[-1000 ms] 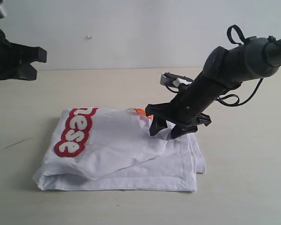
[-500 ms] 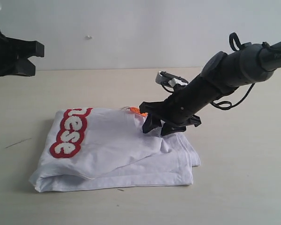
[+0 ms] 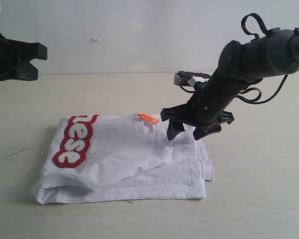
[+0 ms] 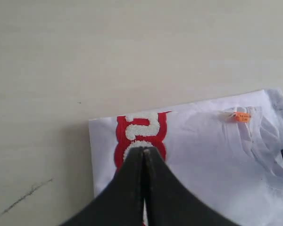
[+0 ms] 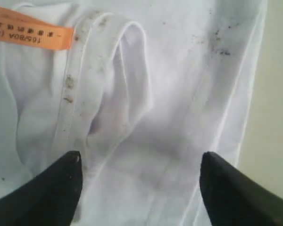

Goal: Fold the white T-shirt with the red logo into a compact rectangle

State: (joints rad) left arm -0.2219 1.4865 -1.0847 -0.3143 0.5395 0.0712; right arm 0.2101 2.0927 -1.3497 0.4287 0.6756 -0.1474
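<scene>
The white T-shirt (image 3: 124, 159) lies folded in a thick rectangle on the table, its red logo (image 3: 72, 142) showing on the top layer at the left end. An orange collar tag (image 3: 148, 118) sticks out near the far edge. My right gripper (image 3: 188, 133) hovers open just above the shirt's right end, with the rumpled collar (image 5: 92, 70) and tag (image 5: 30, 33) below its spread fingers (image 5: 226, 188). The left gripper (image 3: 20, 62) is raised at the far left, shut and empty; in its wrist view (image 4: 144, 150) it hangs above the logo (image 4: 141, 134).
The tan table (image 3: 259, 199) surrounds the shirt on all sides. A white wall (image 3: 139, 35) rises behind its far edge. A faint dark scratch (image 3: 19, 152) marks the table left of the shirt.
The right gripper has shifted slightly up and right. The shirt settled slightly left and flatter. The left arm stayed put.
</scene>
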